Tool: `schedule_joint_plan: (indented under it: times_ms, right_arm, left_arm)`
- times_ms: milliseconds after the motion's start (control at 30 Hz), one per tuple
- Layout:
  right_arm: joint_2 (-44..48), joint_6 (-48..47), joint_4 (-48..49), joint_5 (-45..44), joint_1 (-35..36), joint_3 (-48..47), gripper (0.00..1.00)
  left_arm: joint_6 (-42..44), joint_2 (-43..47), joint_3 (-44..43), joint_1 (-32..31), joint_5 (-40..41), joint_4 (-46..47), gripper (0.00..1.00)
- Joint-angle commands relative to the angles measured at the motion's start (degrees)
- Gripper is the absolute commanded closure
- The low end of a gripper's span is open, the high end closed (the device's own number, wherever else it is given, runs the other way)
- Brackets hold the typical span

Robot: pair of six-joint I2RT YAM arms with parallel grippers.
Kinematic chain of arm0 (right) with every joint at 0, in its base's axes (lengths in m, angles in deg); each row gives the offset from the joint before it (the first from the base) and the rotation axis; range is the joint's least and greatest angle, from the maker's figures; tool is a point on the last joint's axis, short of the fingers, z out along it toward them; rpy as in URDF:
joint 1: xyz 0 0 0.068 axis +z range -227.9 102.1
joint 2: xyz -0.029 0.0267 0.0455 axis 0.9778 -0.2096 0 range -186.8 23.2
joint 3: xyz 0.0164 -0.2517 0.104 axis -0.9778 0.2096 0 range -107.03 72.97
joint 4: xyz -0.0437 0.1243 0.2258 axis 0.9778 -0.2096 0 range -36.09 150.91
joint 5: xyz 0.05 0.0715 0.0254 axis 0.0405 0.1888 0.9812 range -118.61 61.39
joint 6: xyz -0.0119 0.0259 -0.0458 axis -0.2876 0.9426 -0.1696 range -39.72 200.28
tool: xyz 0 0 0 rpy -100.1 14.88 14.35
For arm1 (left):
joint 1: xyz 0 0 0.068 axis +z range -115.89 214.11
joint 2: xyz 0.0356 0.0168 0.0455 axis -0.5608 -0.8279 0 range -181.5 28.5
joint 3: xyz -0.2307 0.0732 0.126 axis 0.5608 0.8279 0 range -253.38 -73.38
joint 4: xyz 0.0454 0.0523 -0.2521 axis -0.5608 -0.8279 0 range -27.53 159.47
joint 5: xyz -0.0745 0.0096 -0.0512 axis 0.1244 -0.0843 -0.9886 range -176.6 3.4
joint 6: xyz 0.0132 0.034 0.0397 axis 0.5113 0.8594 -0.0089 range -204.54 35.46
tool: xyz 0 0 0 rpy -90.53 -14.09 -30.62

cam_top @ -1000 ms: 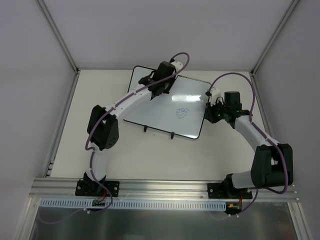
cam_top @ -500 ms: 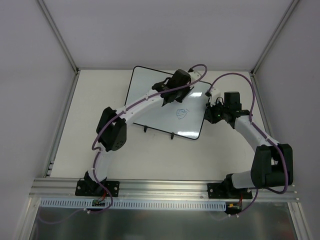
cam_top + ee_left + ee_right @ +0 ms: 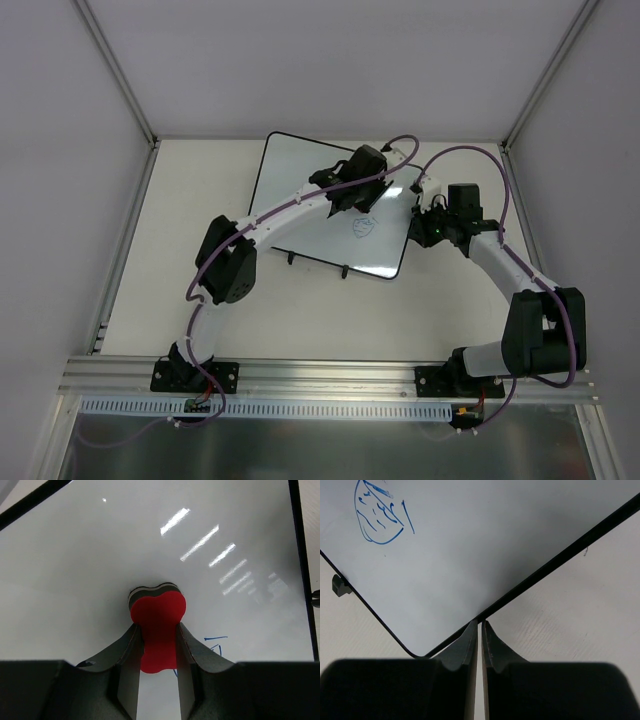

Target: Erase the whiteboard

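Glossy, stiff and probably light, the whiteboard (image 3: 285, 160) lies far-centre on the table (image 3: 300, 320) and may skate, so pin its frame edge where your right gripper (image 3: 480, 625) sits closed; left gripper (image 3: 157, 630) is clamped on the red eraser (image 3: 158, 607).

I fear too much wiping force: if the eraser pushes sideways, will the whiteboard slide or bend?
The whiteboard looks rigid, flat in its black frame, so it should hardly bend. Its glossy face probably lets the red eraser glide. Being thin, it might slide on the table; the closed right fingers at its edge may brace it.
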State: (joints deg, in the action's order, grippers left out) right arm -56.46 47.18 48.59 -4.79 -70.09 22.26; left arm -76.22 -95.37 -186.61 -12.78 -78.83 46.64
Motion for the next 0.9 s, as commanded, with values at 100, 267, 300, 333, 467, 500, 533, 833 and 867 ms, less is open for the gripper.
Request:
schedule_joint_plan:
  times_ms: [100, 267, 300, 333, 467, 500, 533, 833, 867]
  right_arm:
    - [1.2, -0.6, 1.0, 2.0, 1.3, 0.4, 0.92]
    - [1.2, -0.6, 1.1, 2.1, 1.4, 0.4, 0.92]
    - [1.2, -0.6, 1.1, 2.1, 1.4, 0.4, 0.92]
    - [1.2, -0.5, 1.1, 2.1, 1.5, 0.4, 0.92]
    - [1.2, -0.5, 1.2, 2.2, 1.6, 0.5, 0.92]
    - [1.2, -0.4, 1.2, 2.2, 1.6, 0.4, 0.92]
    - [1.2, -0.4, 1.2, 2.3, 1.6, 0.5, 0.92]
    - [1.3, -0.2, 1.3, 2.3, 1.8, 0.9, 0.92]
    - [1.3, -0.2, 1.3, 2.3, 1.9, 0.9, 0.92]
  left_arm:
    - [-8.1, 7.1, 7.8, 4.7, 3.5, -2.3, 1.0]
    - [-10.3, 11.5, 13.6, 5.9, 5.8, 0.1, 1.0]
    - [-10.9, 12.9, 15.8, 5.9, 6.0, 1.5, 1.0]
    - [-11.3, 13.7, 17.1, 5.9, 6.3, 2.4, 1.0]
    - [-14.1, 16.4, 23.3, 5.8, 4.9, 7.5, 1.0]
    - [-14.4, 16.6, 24.9, 5.4, 4.6, 8.3, 1.0]
    - [-14.2, 16.4, 25.2, 4.5, 4.8, 9.0, 1.0]
    - [-13.3, 9.3, 22.0, -3.4, 5.9, 10.6, 1.0]
    - [-13.5, 8.7, 22.0, -4.6, 5.6, 10.7, 1.0]
